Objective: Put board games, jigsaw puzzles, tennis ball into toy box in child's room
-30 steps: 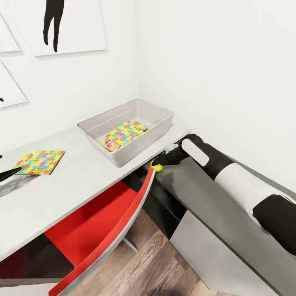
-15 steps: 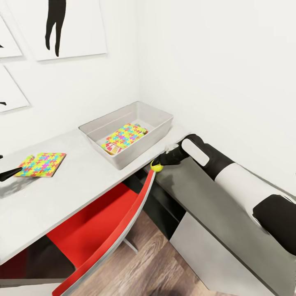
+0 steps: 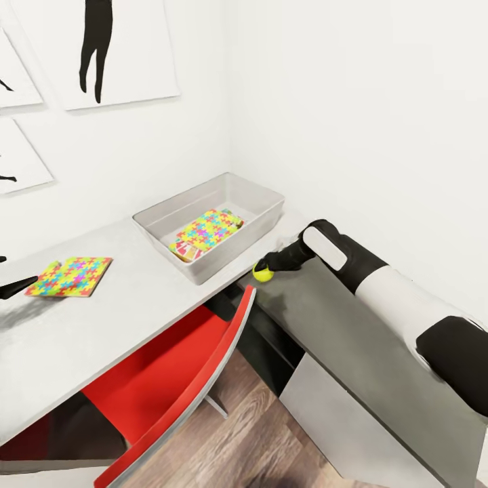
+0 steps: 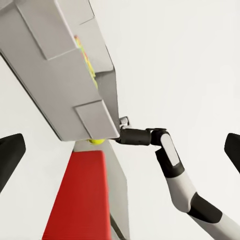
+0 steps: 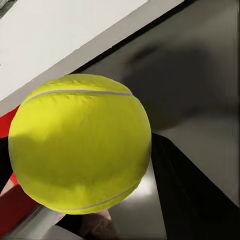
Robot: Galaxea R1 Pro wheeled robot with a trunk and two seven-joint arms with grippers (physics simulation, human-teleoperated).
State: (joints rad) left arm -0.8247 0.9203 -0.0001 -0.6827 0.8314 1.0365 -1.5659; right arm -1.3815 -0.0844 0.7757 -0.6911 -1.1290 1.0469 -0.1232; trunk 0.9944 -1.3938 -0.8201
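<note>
One small yellow-green tennis ball [image 3: 263,272] sits clamped in the right gripper [image 3: 270,266] — fingers shut around it — beside the shallow grey toy box [image 3: 261,229], for carrying.

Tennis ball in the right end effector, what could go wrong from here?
The tennis ball sits at the tip of the right end effector, so it may slip and roll off the dark cabinet top. Lifting toward the toy box, the arm could bump its near wall. The red chair stands close below.
</note>
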